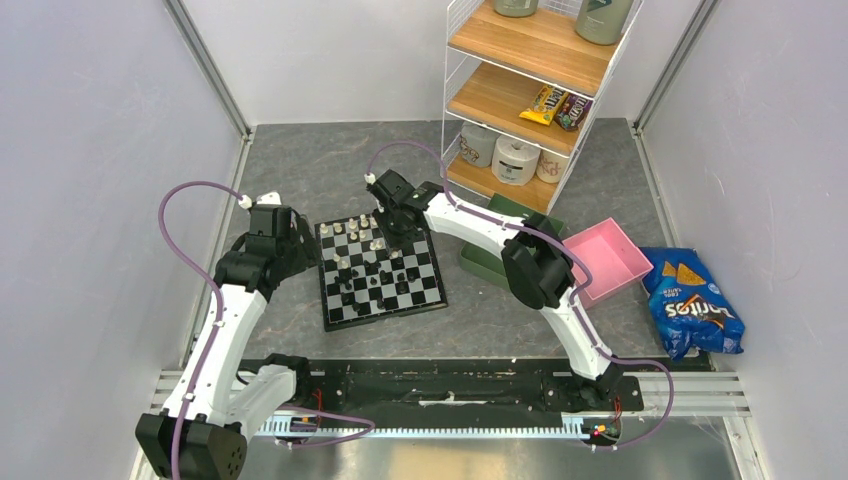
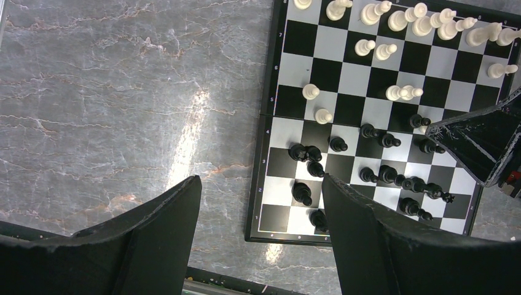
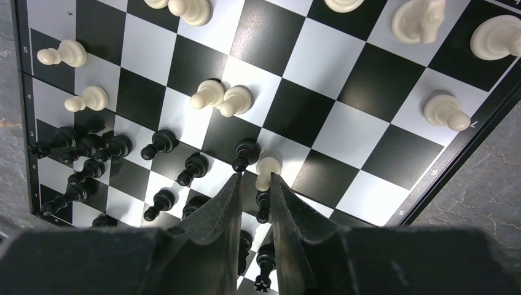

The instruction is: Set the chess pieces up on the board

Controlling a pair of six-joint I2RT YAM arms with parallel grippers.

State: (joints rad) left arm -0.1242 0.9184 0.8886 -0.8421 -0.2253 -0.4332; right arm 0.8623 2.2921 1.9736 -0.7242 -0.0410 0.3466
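Note:
The board (image 1: 336,316) lies in the middle of the table. White chess pieces (image 2: 402,19) crowd its far rows, and black chess pieces (image 2: 387,175) cluster on the near rows. My right gripper (image 1: 398,236) hangs low over the board's far middle. Its jaws (image 3: 254,178) are narrowed onto a white pawn (image 3: 268,165), whose head rests against the right finger; black pawns (image 3: 246,153) stand close by. My left gripper (image 1: 300,246) hovers off the board's left edge, open (image 2: 259,181) with nothing between its fingers, above the board's near left corner (image 2: 270,227).
A wire shelf (image 1: 520,95) with snacks and paper rolls (image 1: 515,158) stands at the back right. A green tray (image 1: 482,266) and a pink tray (image 1: 606,258) lie right of the board. A blue chip bag (image 1: 692,306) lies further right. Walls close in both sides.

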